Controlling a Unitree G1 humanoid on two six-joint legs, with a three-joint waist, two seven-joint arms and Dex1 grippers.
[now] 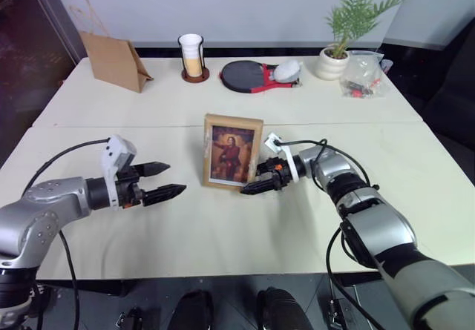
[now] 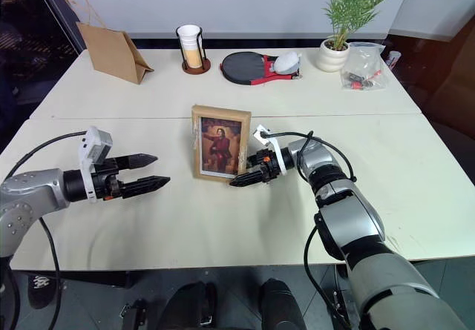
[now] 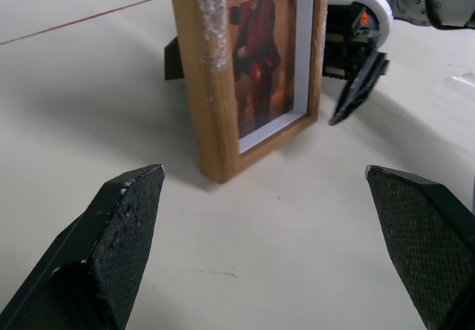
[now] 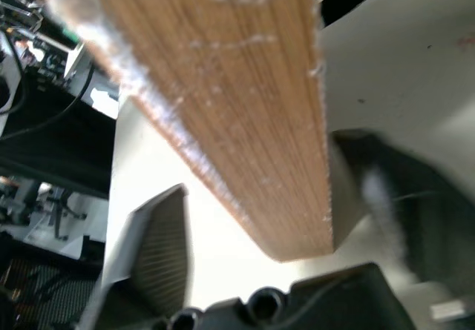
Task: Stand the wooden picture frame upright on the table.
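Wooden picture frame (image 1: 232,152) upright — right gripper (image 1: 252,187) just beside its lower corner

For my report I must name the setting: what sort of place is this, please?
Probably an indoor lab or test room: a plain cream table set with assorted props, such as a table tennis paddle, a potted plant and a brown paper bag.

No legible text, label, brand, number or sign to be read on any surface, wooden picture frame (image 1: 232,152) fronted by a painted portrait without caption, brown paper bag (image 1: 113,61) left unprinted, table (image 1: 223,226) unmarked
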